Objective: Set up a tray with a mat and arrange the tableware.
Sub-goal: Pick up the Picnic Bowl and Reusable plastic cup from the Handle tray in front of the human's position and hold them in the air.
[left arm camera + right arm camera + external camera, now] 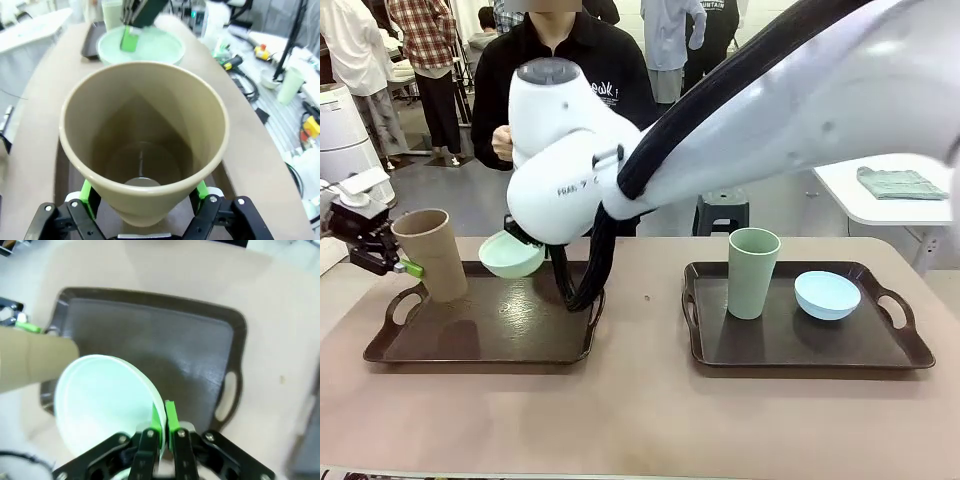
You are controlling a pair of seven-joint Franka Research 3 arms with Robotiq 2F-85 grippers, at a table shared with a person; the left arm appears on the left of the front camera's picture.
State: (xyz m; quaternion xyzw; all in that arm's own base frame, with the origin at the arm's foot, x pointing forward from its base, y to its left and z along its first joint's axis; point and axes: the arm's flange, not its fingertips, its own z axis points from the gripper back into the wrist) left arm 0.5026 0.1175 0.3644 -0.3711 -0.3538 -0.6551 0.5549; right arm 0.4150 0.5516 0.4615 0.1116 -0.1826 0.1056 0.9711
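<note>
Front: tan tapered plastic cup (430,255) is held tilted above the far-left corner of the left dark brown handled tray (480,352); mint green round bowl (510,257) hangs tilted over that tray's far edge, with the rest of the tray floor open. Left wrist: left gripper (144,196) pads grip the cup near its base. Right wrist: right gripper (162,421) pinches the bowl's rim, just beside the cup, above the tray.

A white side table (840,192) stands on grey floor (450,192).

Tan cup (430,255) held tilted above left tray (490,335), mint green bowl (510,257) held tilted above it, pale green cup (753,272) and light blue bowl (827,295) on right tray (790,345)
</note>
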